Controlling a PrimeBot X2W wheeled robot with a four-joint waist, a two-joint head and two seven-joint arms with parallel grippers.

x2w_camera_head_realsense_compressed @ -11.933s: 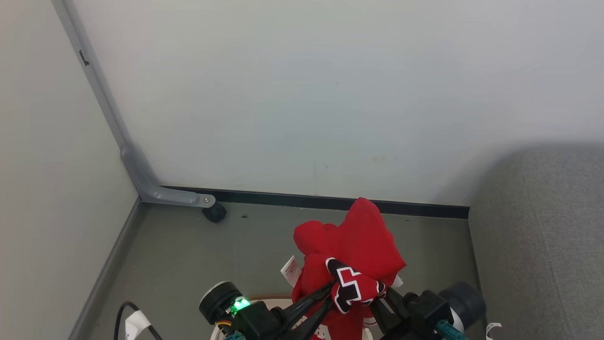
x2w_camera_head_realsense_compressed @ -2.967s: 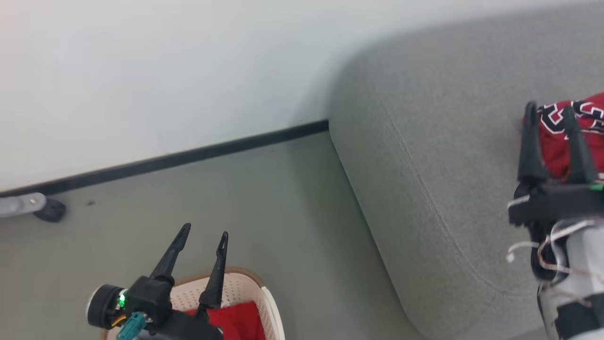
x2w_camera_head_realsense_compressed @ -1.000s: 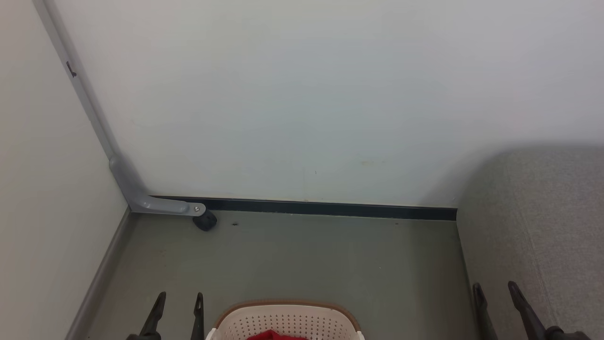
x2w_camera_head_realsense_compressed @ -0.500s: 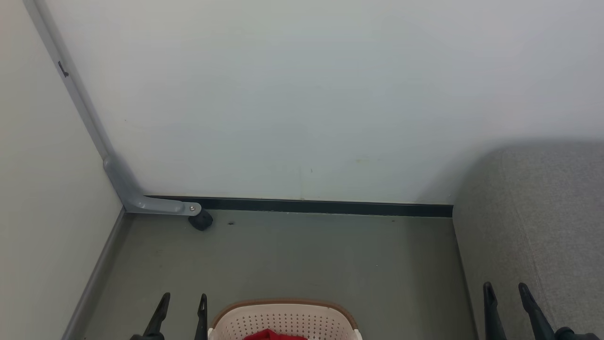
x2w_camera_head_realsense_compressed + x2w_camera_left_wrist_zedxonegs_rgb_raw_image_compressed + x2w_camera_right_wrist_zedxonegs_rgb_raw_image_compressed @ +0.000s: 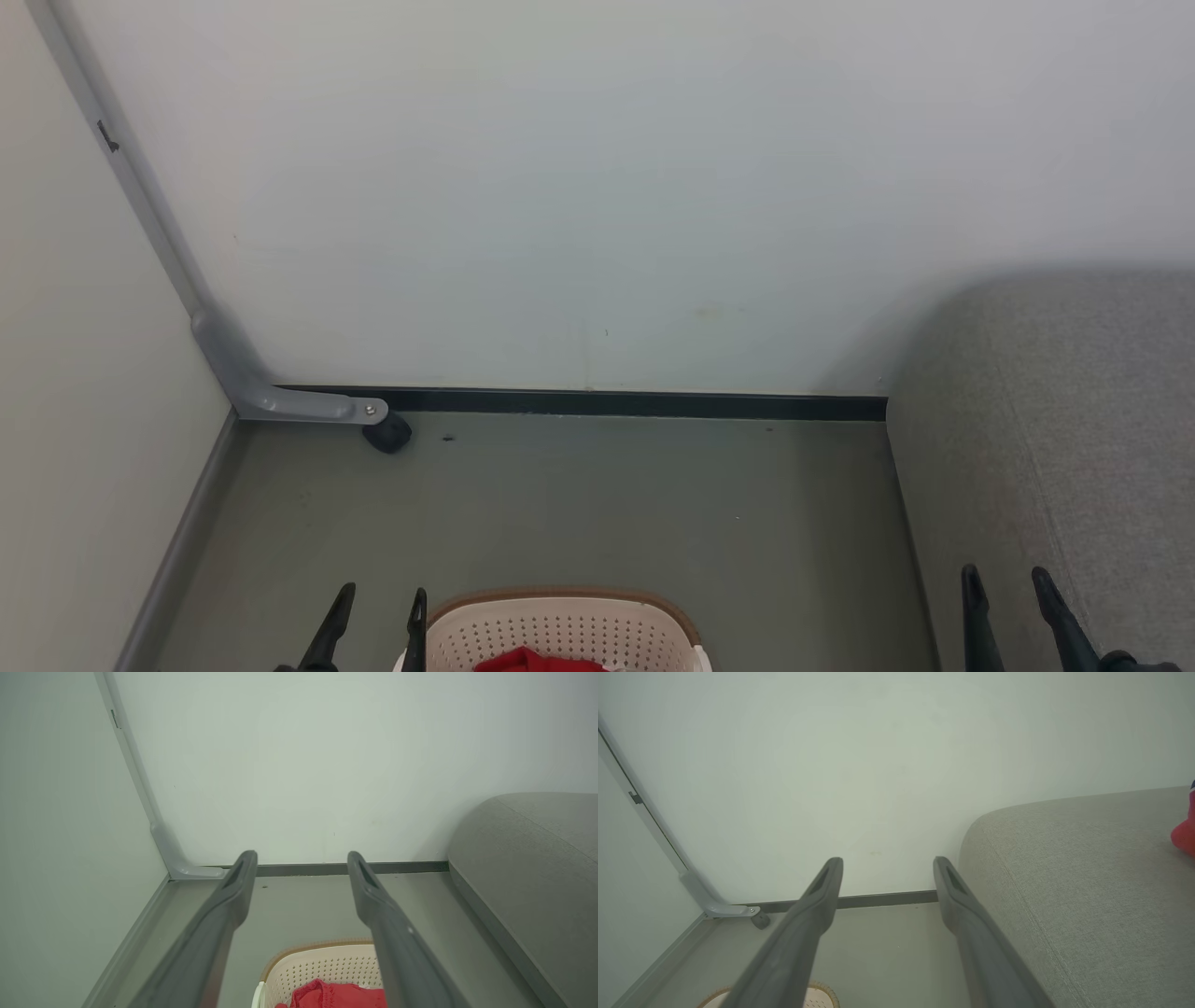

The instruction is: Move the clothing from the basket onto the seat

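The pale wall (image 5: 597,187) stands ahead of me. The big grey seat (image 5: 1055,420) is on my right, and grey floor (image 5: 560,504) runs between them. The cream basket (image 5: 560,621) sits on the floor right in front of me, between my two arms. Red clothing (image 5: 532,661) lies in it, so the job is not finished. I cannot tell how much is left, since little of it is in sight. At the far edge of my right wrist view a red piece (image 5: 1184,835) already rests on the seat, so part is done. My left jaws stand wide apart and hold nothing, just beside the basket's left rim. My right jaws are equally wide and empty, by the seat's near edge. I judge another reach into the basket comes next.
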